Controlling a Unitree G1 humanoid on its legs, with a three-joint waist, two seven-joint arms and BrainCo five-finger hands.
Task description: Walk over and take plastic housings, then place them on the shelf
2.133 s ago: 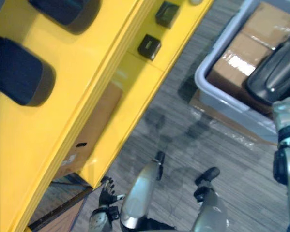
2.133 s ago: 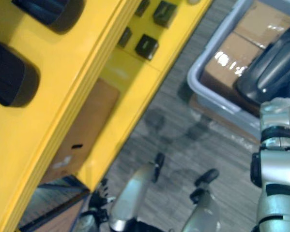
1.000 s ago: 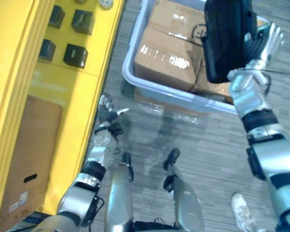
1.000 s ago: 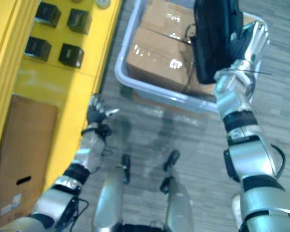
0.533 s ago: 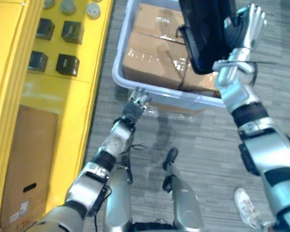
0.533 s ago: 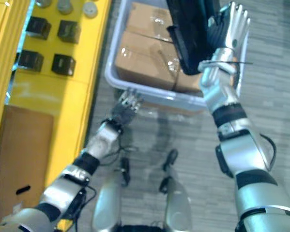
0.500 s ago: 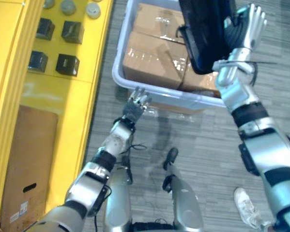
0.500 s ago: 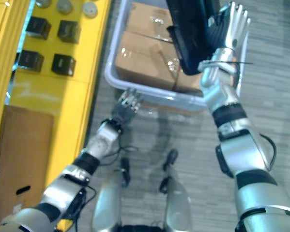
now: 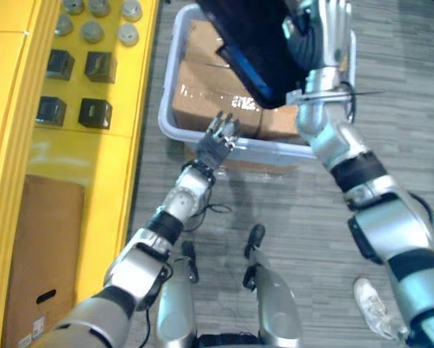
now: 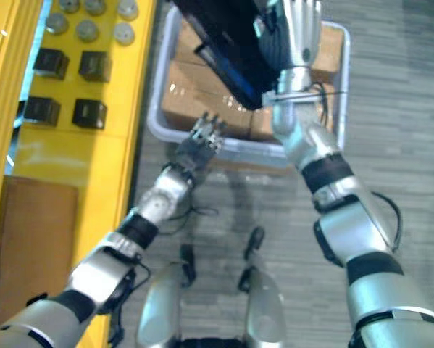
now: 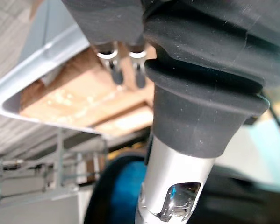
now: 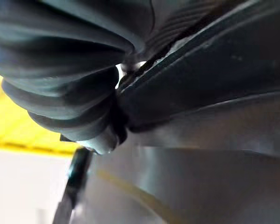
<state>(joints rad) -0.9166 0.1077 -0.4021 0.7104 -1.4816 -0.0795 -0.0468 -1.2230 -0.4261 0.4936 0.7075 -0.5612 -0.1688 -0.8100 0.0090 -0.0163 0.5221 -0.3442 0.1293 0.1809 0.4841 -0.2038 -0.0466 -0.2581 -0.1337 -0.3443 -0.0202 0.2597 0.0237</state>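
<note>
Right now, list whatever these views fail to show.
Plastic housing: top cut off by the eye views' upper edge.
Right hand: its grip hidden where it meets the housing; right wrist view too close.
Cardboard boxes in grey bin: partly hidden by the housing, eye views.

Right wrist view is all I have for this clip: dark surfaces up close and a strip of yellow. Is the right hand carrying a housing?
Observer: Yes. In the eye views the right hand has its fingers closed on the edge of a large black plastic housing, which hides part of a grey bin.
Operator: What is in that bin?
Observer: Taped cardboard boxes.
Operator: And the left hand?
Observer: The left hand is open, with its fingers spread, and holds nothing. It is at the bin's near rim, but I cannot tell if it touches it.
</note>
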